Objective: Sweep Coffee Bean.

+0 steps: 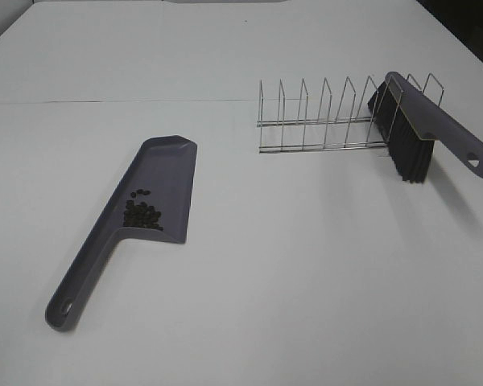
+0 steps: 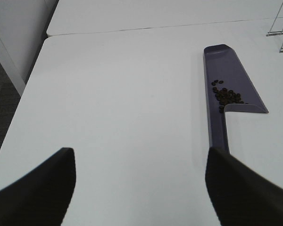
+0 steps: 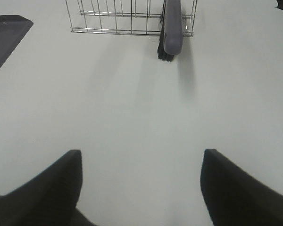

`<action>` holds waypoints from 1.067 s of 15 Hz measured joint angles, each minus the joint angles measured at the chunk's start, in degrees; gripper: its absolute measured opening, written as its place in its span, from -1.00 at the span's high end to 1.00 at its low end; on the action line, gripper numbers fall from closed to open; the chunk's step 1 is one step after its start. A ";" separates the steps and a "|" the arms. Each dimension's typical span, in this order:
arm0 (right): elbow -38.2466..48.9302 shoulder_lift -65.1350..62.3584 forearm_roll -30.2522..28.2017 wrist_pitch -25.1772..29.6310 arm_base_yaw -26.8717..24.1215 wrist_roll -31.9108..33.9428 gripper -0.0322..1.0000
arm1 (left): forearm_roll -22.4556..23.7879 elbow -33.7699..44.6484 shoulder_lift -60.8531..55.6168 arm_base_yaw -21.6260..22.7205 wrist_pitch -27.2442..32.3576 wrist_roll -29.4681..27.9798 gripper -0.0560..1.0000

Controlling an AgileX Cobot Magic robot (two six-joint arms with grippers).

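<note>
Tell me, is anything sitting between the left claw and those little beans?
Nothing visible does. The left gripper hangs open over bare table, and the coffee beans already lie inside the dustpan ahead of it.

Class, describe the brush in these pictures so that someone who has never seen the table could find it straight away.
Start at the white table and find the wire rack toward its far right. The brush leans in the rack's right end, its handle sticking out past the wires. Its black bristles set it apart from the grey dustpan on the left, which holds the coffee beans.
</note>
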 joint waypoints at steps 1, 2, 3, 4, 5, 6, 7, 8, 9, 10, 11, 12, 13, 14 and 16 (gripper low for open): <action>0.00 0.00 0.06 -0.06 0.06 0.00 -0.25 | 0.00 0.00 0.00 0.00 0.00 0.00 -0.39; 0.00 0.00 0.06 -0.06 0.17 0.00 -0.25 | 0.00 0.00 0.00 0.00 0.00 0.00 -0.39; 0.00 0.00 0.00 -0.06 0.17 0.00 -0.25 | 0.00 0.00 0.00 0.74 0.00 0.11 -0.39; 0.00 0.00 -0.29 -0.06 0.17 0.00 -0.25 | 0.00 0.00 0.00 1.55 -0.06 0.11 -0.39; 0.00 0.00 -0.52 -0.06 0.17 0.00 -0.25 | 0.00 0.00 0.00 2.01 -0.06 0.17 -0.39; 0.00 0.00 -0.57 -0.06 0.17 0.00 -0.25 | 0.00 0.00 0.00 2.01 -0.06 0.17 -0.39; 0.00 0.00 -0.57 -0.06 0.17 0.00 -0.25 | 0.00 0.00 0.00 2.01 -0.06 0.17 -0.39; 0.00 0.00 -0.57 -0.06 0.17 0.00 -0.25 | 0.00 0.00 0.00 2.01 -0.06 0.17 -0.39; 0.00 0.00 -0.57 -0.06 0.17 0.00 -0.25 | 0.00 0.00 0.00 2.01 -0.06 0.17 -0.39; 0.00 0.00 -0.57 -0.06 0.17 0.00 -0.25 | 0.00 0.00 0.00 2.01 -0.06 0.17 -0.39; 0.00 0.00 -0.57 -0.06 0.17 0.00 -0.25 | 0.00 0.00 0.00 2.01 -0.06 0.17 -0.39; 0.00 0.00 -0.57 -0.06 0.17 0.00 -0.25 | 0.00 0.00 0.00 2.01 -0.06 0.17 -0.39; 0.00 0.00 -0.57 -0.06 0.17 0.00 -0.25 | 0.00 0.00 0.00 2.01 -0.06 0.17 -0.39; 0.00 0.00 -0.57 -0.06 0.17 0.00 -0.25 | 0.00 0.00 0.00 2.01 -0.06 0.17 -0.39; 0.00 0.00 -0.57 -0.06 0.17 0.00 -0.25 | 0.00 0.00 0.00 2.01 -0.06 0.17 -0.39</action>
